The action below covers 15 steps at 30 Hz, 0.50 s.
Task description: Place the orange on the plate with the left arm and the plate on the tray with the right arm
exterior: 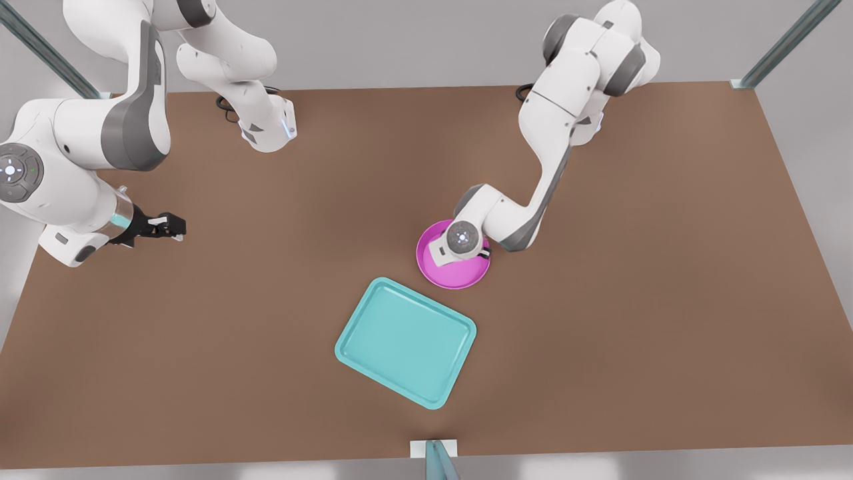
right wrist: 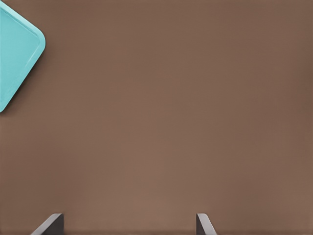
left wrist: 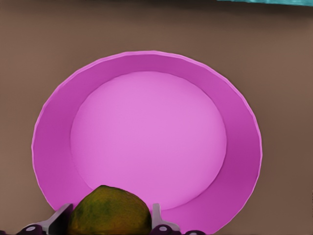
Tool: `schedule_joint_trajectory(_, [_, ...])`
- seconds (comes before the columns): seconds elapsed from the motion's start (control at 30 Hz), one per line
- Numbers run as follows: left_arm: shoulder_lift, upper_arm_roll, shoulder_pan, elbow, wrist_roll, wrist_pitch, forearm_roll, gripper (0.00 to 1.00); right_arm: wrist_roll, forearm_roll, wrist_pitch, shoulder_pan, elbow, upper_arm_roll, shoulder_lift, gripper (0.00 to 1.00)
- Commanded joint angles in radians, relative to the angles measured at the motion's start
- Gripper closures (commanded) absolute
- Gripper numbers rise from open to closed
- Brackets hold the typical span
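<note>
The pink plate (exterior: 458, 277) lies on the brown table, just beyond the teal tray (exterior: 406, 341). My left gripper (exterior: 461, 248) hangs over the plate on the front view's right, its wrist covering part of the dish. In the left wrist view this gripper (left wrist: 108, 226) is shut on the greenish-yellow orange (left wrist: 110, 208), which sits over the near rim of the plate (left wrist: 146, 137). My right gripper (exterior: 174, 228) waits at the front view's far left, well away from both. Its fingers stand open in the right wrist view (right wrist: 128, 224), over bare table.
A corner of the tray (right wrist: 14, 58) shows in the right wrist view, and a thin teal strip of the tray (left wrist: 264, 1) lies past the plate in the left wrist view. Both arm bases stand at the table's far edge.
</note>
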Motion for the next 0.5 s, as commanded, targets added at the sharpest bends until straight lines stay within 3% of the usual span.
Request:
schedule_joint_trajectory(0.0, [0.0, 0.001, 0.001, -0.001, -0.408, 0.066, -0.004, 0.0, 0.001, 0.001, -0.001, 0.0, 0.0, 0.0, -0.001, 0.0])
schedule_joint_trajectory(0.07, [-0.04, 0.018, 0.012, -0.027, -0.342, 0.026, 0.004, 0.0, 0.001, 0.001, -0.001, 0.0, 0.0, 0.0, -0.001, 0.0])
schedule_joint_trajectory(0.1, [-0.124, 0.106, 0.015, -0.01, -0.174, -0.181, -0.007, 0.0, 0.001, 0.001, -0.001, 0.0, 0.0, 0.0, -0.001, 0.0])
schedule_joint_trajectory(0.17, [-0.38, 0.471, 0.015, 0.028, 0.374, -0.529, -0.001, 0.0, 0.002, 0.001, -0.001, 0.0, -0.001, 0.0, 0.002, 0.0])
schedule_joint_trajectory(0.23, [-0.38, 0.676, 0.015, 0.2, 0.552, -0.718, 0.001, 0.0, 0.002, 0.017, 0.108, 0.049, -0.013, 0.011, 0.097, 0.0])
schedule_joint_trajectory(0.27, [-0.383, 0.706, 0.017, 0.231, 0.552, -0.724, -0.004, 0.0, 0.002, 0.08, 0.197, 0.052, -0.026, 0.011, 0.177, 0.0])
schedule_joint_trajectory(0.3, [-0.393, 0.683, 0.081, 0.242, 0.544, -0.729, 0.004, 0.0, 0.005, 0.142, 0.282, 0.046, -0.124, 0.011, 0.178, 0.0])
schedule_joint_trajectory(0.37, [-0.472, 0.19, 0.435, 0.21, 0.339, -0.641, 0.073, 0.0, 0.111, 0.247, 0.51, 0.055, -0.322, 0.027, 0.188, 0.0])
schedule_joint_trajectory(0.4, [-0.581, 0.009, 0.555, 0.056, 0.21, -0.484, 0.137, 0.0, 0.192, 0.29, 0.588, 0.083, -0.334, 0.076, 0.218, 0.0])
schedule_joint_trajectory(0.43, [-0.597, -0.016, 0.589, 0.042, 0.211, -0.42, 0.126, 0.0, 0.283, 0.373, 0.641, 0.172, -0.342, 0.076, 0.227, 0.0])
schedule_joint_trajectory(0.47, [-0.548, -0.028, 0.59, 0.11, 0.215, -0.509, 0.136, 0.0, 0.375, 0.378, 0.679, 0.232, -0.334, 0.076, 0.247, 0.0])
